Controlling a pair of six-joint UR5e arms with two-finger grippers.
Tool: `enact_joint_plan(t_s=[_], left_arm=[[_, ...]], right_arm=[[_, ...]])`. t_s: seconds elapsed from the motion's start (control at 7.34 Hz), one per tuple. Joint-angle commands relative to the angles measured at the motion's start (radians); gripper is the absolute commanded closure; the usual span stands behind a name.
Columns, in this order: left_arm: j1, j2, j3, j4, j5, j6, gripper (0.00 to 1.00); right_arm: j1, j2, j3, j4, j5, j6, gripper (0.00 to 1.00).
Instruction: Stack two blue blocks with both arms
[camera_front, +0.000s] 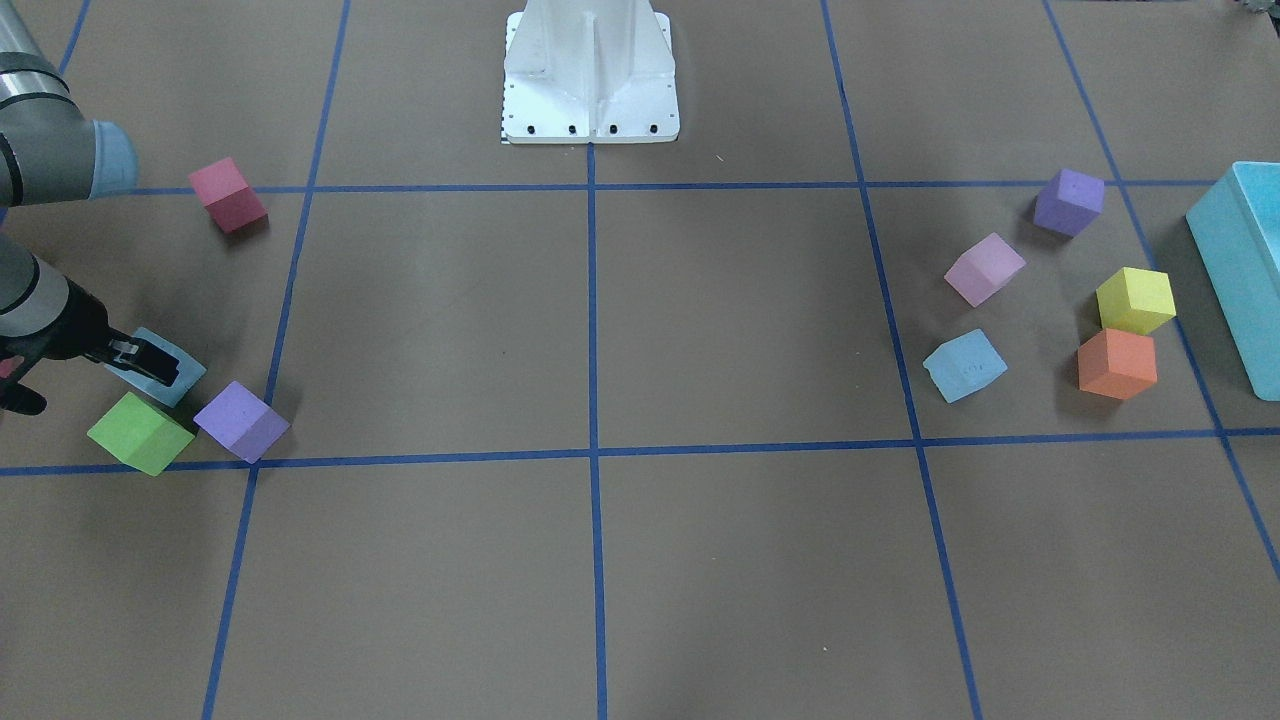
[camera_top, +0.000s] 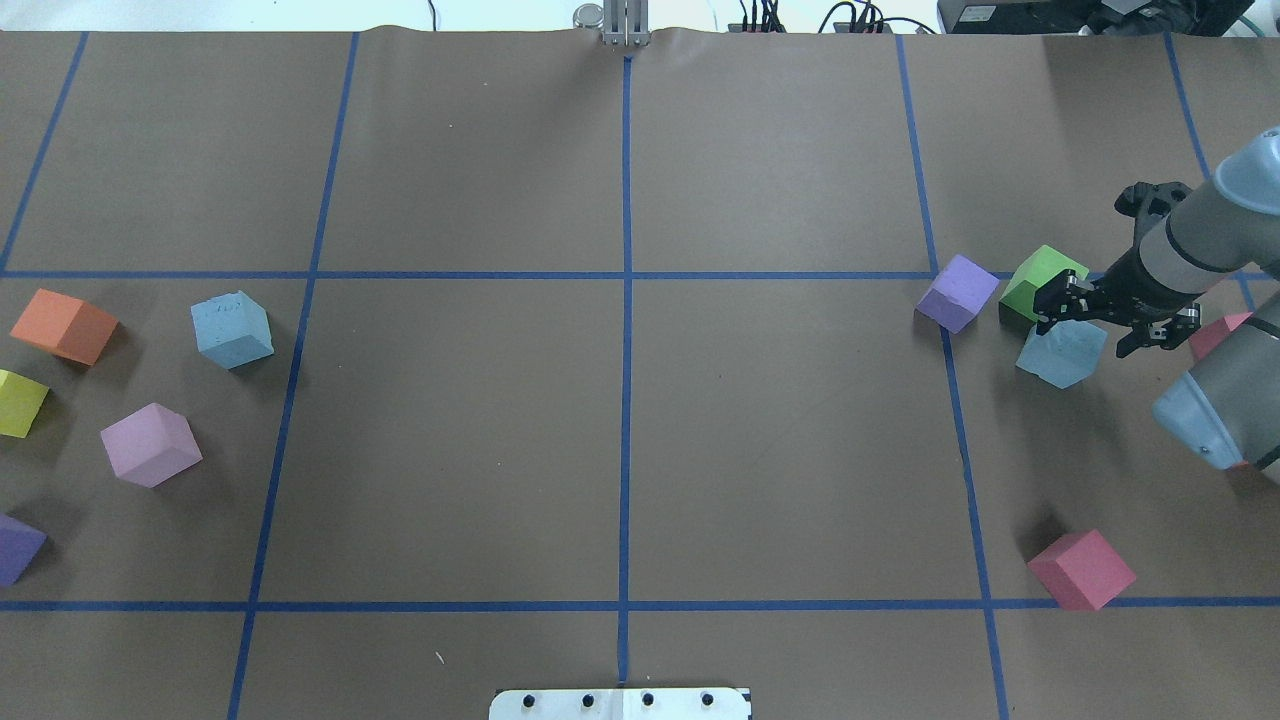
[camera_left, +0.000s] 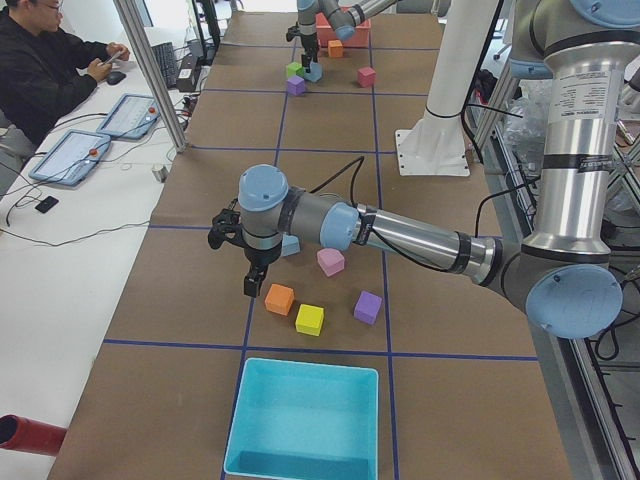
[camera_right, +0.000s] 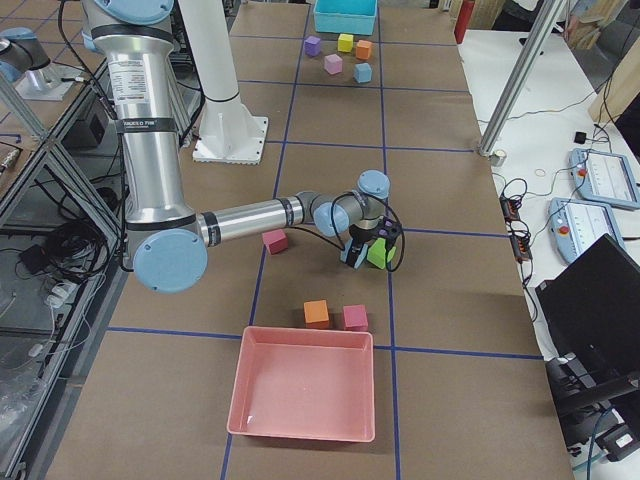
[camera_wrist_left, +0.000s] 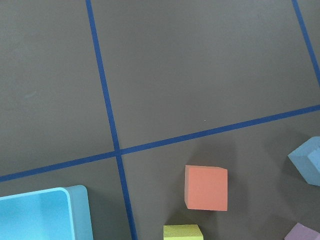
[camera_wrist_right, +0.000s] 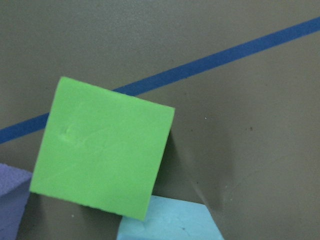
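One blue block (camera_top: 232, 330) sits on the table's left part, apart from the other cubes; it also shows in the front view (camera_front: 965, 365) and at the right edge of the left wrist view (camera_wrist_left: 307, 160). The second blue block (camera_top: 1058, 358) rests on the table at the right, next to a green cube. My right gripper (camera_top: 1100, 325) is low over this block, open, with one jaw above it and the other off to its side. My left gripper (camera_left: 252, 285) shows only in the exterior left view. It hovers above the table near the orange cube, and I cannot tell if it is open or shut.
A green cube (camera_top: 1040, 280) and a purple cube (camera_top: 958, 292) stand close by the right blue block. A red cube (camera_top: 1082, 570) is nearer the robot. Orange (camera_front: 1117, 363), yellow (camera_front: 1135, 300), pink (camera_front: 985, 268) and purple (camera_front: 1069, 201) cubes surround the left blue block. The turquoise bin (camera_front: 1240, 280) is beyond them.
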Motion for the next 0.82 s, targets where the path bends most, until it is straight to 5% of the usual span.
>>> enact_joint_plan(t_s=[0.0,0.14,0.68], left_arm=[[-0.001,0.000,0.000,0.000,0.000,0.000,0.00],[-0.001,0.000,0.001,0.000,0.000,0.002,0.00],[0.000,0.014,0.000,-0.005,0.000,0.003,0.00]], right_arm=[[-0.014,0.007,0.006,0.001,0.001,0.035,0.08],[-0.017,0.007,0.006,0.003,-0.004,0.034,0.17],[-0.034,-0.005,-0.034,0.081,-0.022,0.035,0.19]])
